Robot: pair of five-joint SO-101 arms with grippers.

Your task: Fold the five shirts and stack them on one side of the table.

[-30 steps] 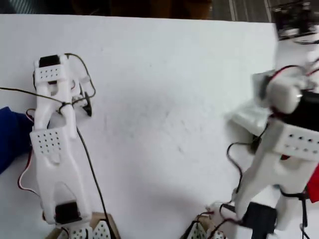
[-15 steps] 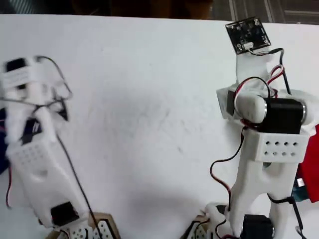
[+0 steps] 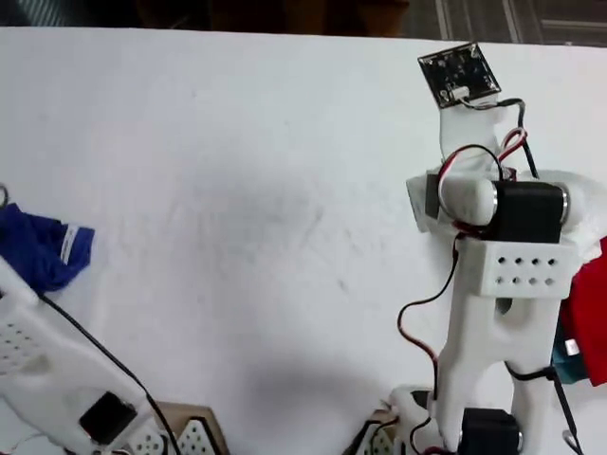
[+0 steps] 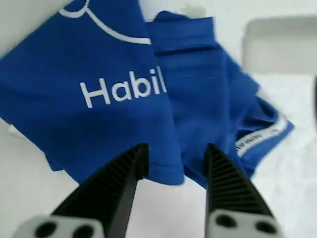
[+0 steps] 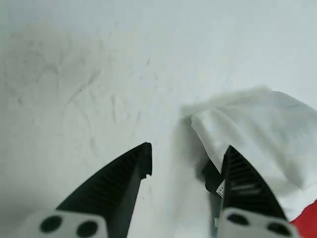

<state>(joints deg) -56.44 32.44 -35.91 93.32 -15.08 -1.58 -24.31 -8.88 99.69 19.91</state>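
**Blue shirt** (image 3: 36, 248): in the high view it sits bunched at the left edge of the table (image 3: 237, 190), with a white label (image 3: 69, 243) on the side facing the table's middle. The left arm (image 3: 47, 379) runs up from the near left corner toward it. The left wrist view gives detail the overhead does not. There the blue shirt (image 4: 114, 64) lies in loose, uneven layers. White lettering and a curved white line mark the top panel, a second fold lies beside it, and the label (image 4: 257, 138) is at the crumpled end.

**Left gripper** (image 4: 176, 151): jaws spread wide, holding nothing, poised over the shirt's hem edge. We cannot tell whether the tips touch the cloth.

**Table middle:** white surface with faint creases.

**Right arm** (image 3: 503, 284): at the table's right side, with its camera board (image 3: 460, 74) toward the far edge. The white shirt (image 3: 588, 218) lies under and beside the arm. The red shirt (image 3: 590, 313) is just beside it at the right edge, nearer the arm's base. The right wrist view adds the white shirt's (image 5: 267, 134) rounded, folded-over corner on the table (image 5: 74, 74) and a sliver of the red shirt (image 5: 308, 218) past it.

**Right gripper** (image 5: 188, 151): jaws wide apart and empty. One finger (image 5: 237, 178) is just beside the white shirt's corner and the other is over the table surface.
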